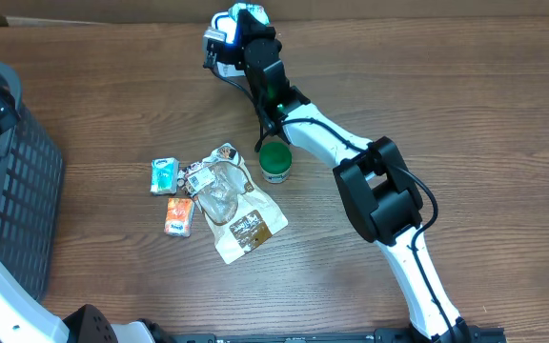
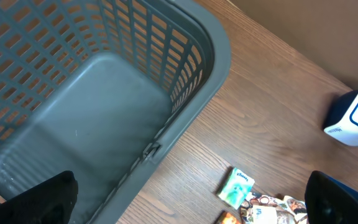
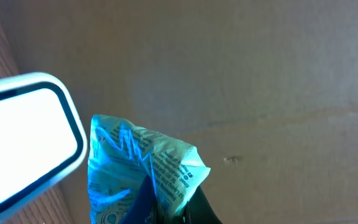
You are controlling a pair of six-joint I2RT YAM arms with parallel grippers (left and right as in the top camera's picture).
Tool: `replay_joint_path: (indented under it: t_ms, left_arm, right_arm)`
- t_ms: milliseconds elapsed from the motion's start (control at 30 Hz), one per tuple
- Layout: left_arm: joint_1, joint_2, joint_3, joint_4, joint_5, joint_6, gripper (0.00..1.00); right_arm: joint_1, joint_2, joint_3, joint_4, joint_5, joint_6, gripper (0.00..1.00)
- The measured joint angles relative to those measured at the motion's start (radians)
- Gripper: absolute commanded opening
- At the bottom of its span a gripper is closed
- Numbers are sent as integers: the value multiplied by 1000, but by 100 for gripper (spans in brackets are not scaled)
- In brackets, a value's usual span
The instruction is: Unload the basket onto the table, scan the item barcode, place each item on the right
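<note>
Teal crinkled plastic packet (image 3: pixel 143 165) sits pinched in the tightly closed right gripper (image 3: pixel 169 206), just beside the white rounded scanner (image 3: pixel 23 143).

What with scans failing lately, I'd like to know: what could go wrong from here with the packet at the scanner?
1. The right gripper pinches the teal packet only at its lower edge; the soft wrapper could sag or slip out.
2. The packet is creased and no barcode shows in the right wrist view, so the scanner may miss it.
3. The packet hangs close beside the scanner; a nudge could push the scanner along the table.
</note>
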State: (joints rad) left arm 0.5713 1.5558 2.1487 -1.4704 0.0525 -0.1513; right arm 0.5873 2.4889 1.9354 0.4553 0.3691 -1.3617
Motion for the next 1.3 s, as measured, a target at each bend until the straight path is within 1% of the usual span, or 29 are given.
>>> replay_joint_path:
  t_ms: [133,267,333,433,500,533,567,633,667,700,767,800,833,933,967,1033,1100,1200,1300]
  left_arm:
    - [0,0,0,0,0,0,100]
    - [0,0,0,0,0,0,100]
    - [0,0,0,0,0,0,100]
    - [0,0,0,0,-1,0,100]
    - [0,0,0,1,0,0,100]
    - [0,0,0,-1,0,0,100]
    - [0,0,0,0,-1,0,99]
    - [0,0,0,0,0,0,100]
    - [0,0,0,0,0,0,100]
    - [0,0,0,0,0,0,100]
    - [0,0,0,0,0,0,99]
    - [0,0,0,0,0,0,100]
    - [0,0,0,0,0,0,100]
    - [0,0,0,0,0,0,100]
    - [0,0,0,0,0,0,100]
    - [0,0,0,0,0,0,100]
    - [0,0,0,0,0,0,100]
    - [0,0,0,0,0,0,100]
    - [0,0,0,0,0,0,99]
  right_arm:
    - [21,-1,0,-3,-1,25,4]
    - [37,-47,-1,-58,29,158,4]
    - [36,-152,-6,-189,68,256,4]
    - [34,-306,-4,-444,92,388,4]
    - [26,-453,-2,-664,76,570,4]
    - [23,-481,-1,-703,71,600,4]
    - [14,-536,4,-792,46,680,4]
    - [-31,-658,9,-986,-32,879,4]
    - [-44,-677,13,-1016,-51,918,4]
    - [-74,-710,16,-1083,-87,989,4]
    - [-157,-767,17,-1239,-169,1142,4]
    - [-193,-780,18,-1281,-197,1186,4]
    - [-258,-789,21,-1373,-249,1254,4]
    - [-337,-784,16,-1501,-311,1324,4]
    - [-372,-778,1,-1569,-337,1349,5]
    - [-412,-771,-38,-1622,-372,1373,5]
    - [-451,-761,-113,-1627,-409,1392,7]
    - [-493,-743,-233,-1594,-436,1426,7]
    - [-544,-725,-347,-1520,-452,1479,7]
